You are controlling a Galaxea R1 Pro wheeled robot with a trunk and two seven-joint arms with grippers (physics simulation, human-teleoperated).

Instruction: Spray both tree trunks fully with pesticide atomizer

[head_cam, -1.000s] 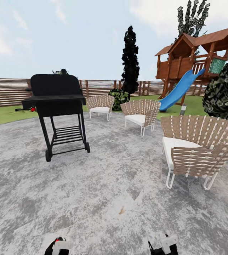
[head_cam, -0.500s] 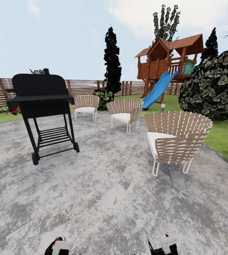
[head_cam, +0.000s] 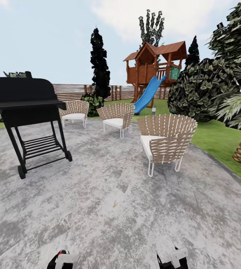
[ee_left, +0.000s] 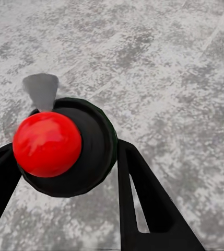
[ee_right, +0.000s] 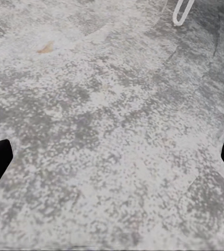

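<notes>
Pesticide atomizer (ee_left: 72, 151), a dark round body topped with a red ball, sits in our left gripper (ee_left: 65, 157), whose black fingers (ee_left: 138, 193) look clamped on either side of it. Our right gripper (ee_right: 112, 154) is empty, fingers spread wide over the grey paving (head_cam: 116, 224). We judge this a travel step. We should keep the grip firm and keep turning right, past the right side of the nearest wicker chair (head_cam: 165, 144), toward the lawn (head_cam: 217, 138), scanning for thick mottled trunks.
</notes>
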